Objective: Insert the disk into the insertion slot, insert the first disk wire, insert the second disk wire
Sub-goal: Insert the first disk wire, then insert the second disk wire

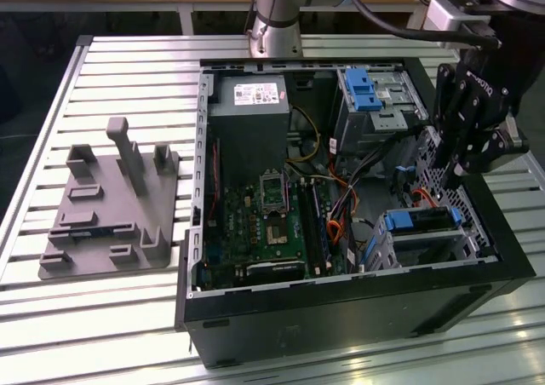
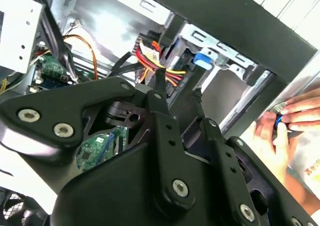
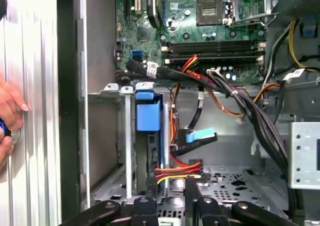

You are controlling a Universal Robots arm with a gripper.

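The open computer case lies on its side. Inside, the insertion slot holds the disk. My gripper hovers just above, around red-yellow wires; whether it clamps them, I cannot tell.

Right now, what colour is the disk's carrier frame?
Blue; the carrier frame shows best in the first wrist view.

Looked like a robotics lab or test workshop. Showed an aluminium-profile desk carrying an opened computer tower (motherboard laid bare), a grey moulded fixture plate beside it and the arm's base standing at the far edge.
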